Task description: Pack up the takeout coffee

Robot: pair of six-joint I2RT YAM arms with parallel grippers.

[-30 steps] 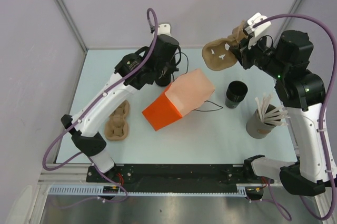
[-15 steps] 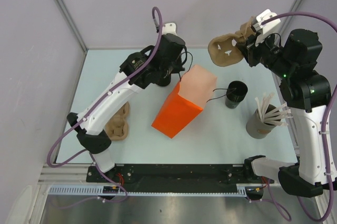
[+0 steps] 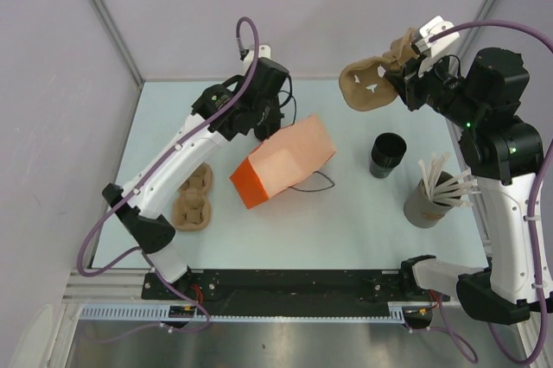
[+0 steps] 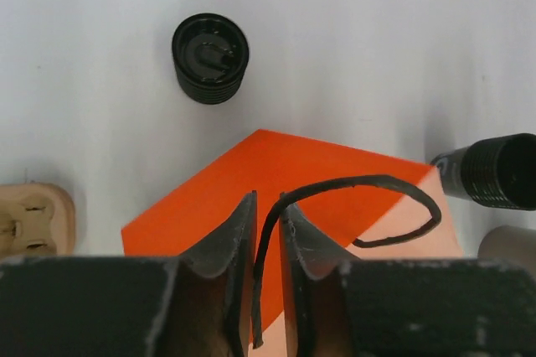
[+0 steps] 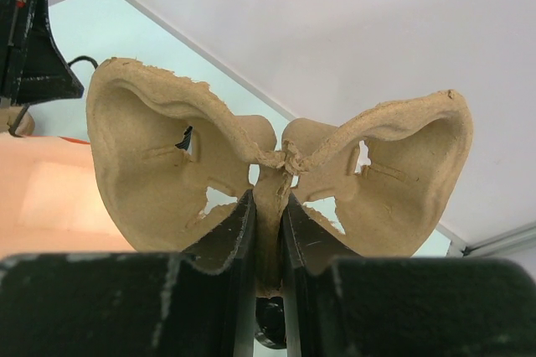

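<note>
One takeout coffee (image 4: pixel 210 57), a small black ribbed cup with a round lid, stands on the table beyond my left gripper (image 4: pixel 268 198). A second black cup (image 3: pixel 388 154) stands right of the orange paper bag (image 3: pixel 285 169), whose open top faces up mid-table. My left gripper (image 3: pixel 268 126) hovers over the bag's far end, jaws narrowly open, with the bag's black cord handle (image 4: pixel 352 185) loose between them. Raised at the back right, my right gripper (image 5: pixel 268 198) is shut on the centre ridge of a brown pulp cup tray (image 5: pixel 167 147). That tray (image 3: pixel 367 87) hangs above the table.
A grey tub of white sticks (image 3: pixel 436 195) stands at the right, near the right arm. A second brown pulp tray (image 3: pixel 192 199) lies at the left, partly under the left arm. The bag's other handle (image 3: pixel 315 187) loops onto the table toward the near side.
Half a second ago the bag was hoisted up on end by its handle. Now it is lower and more upright, and the left jaws have parted slightly. The right arm holds still.
</note>
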